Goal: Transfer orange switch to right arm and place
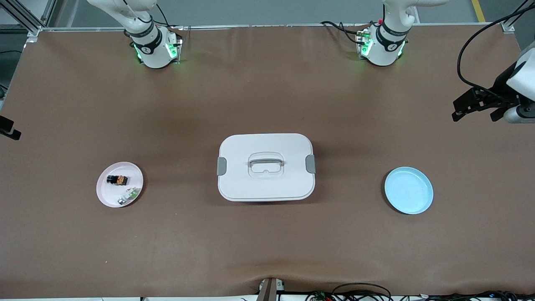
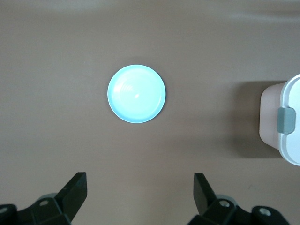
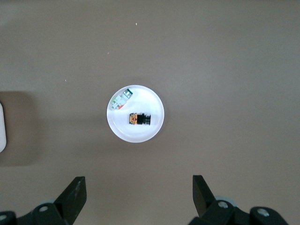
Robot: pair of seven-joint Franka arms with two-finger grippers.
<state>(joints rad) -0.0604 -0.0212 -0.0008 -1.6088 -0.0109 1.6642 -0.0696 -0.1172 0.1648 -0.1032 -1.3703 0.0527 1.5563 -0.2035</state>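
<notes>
Front view: your orange switch (image 1: 118, 179) sits on the pink plate (image 1: 109, 196) toward the right arm's end of the table, w/ a small green-and-silver part (image 1: 128, 196) on the same plate, nearer the camera than the switch and just beside it, apart as far as I can tell. The white lidded box (image 1: 266, 167) is mid-table, btw that plate and the blue plate (image 1: 408, 190), which is bare and lies toward the left arm's end. The left gripper (image 1: 478, 109) hangs at the table's edge on that end, up in the air, holding nothing. The right arm's base (image 1: 154, 47) shows; its gripper is barely in frame here. Neither arm has started on the switch.

Left wrist view: you're looking straight down on the blue plate (image 2: 136, 93), the box's corner (image 2: 287, 119) off to one side. The left gripper (image 2: 140, 192) has fingers spread wide, nothing btw them. It's parked over the bare plate, probably bc that's the free landing spot.

Right wrist view: the pink plate (image 3: 152, 129) is centred below, the switch (image 3: 139, 119) lying on its side near the middle, the green-and-silver part (image 3: 123, 99) by the rim. The right gripper (image 3: 138, 192) is wide open and empty, well above. The task says hand the switch to the right arm, yet it lies on the right arm's end, so check who picks first. The tiny part close by means a careful, narrow pinch on the switch.
</notes>
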